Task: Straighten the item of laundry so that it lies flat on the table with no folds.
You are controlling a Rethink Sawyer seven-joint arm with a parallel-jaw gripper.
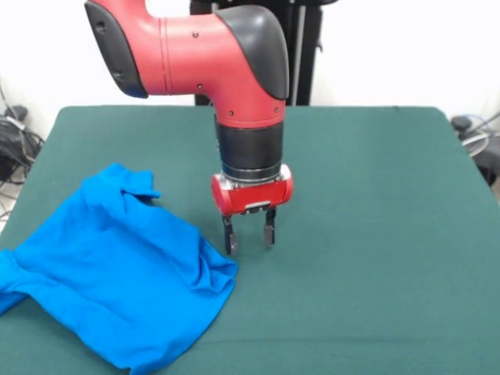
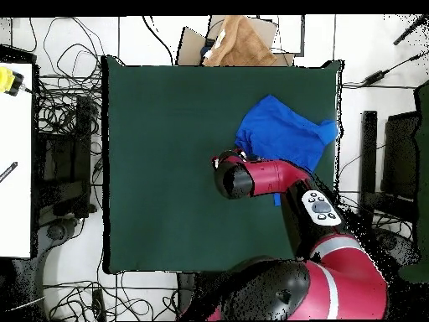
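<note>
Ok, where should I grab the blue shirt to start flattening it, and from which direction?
Probably the bunched edge of the blue shirt nearest the gripper, coming straight down from above. In the front view that edge sits raised in folds beside the open fingers, so it offers cloth to pinch; the rest lies flatter on the table.

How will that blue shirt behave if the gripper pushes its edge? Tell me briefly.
The shirt looks floppy: it lies crumpled, so a push probably bunches it rather than sliding it. It likely drags on the felt-like table. Lifted by the open gripper, it would probably drape.
</note>
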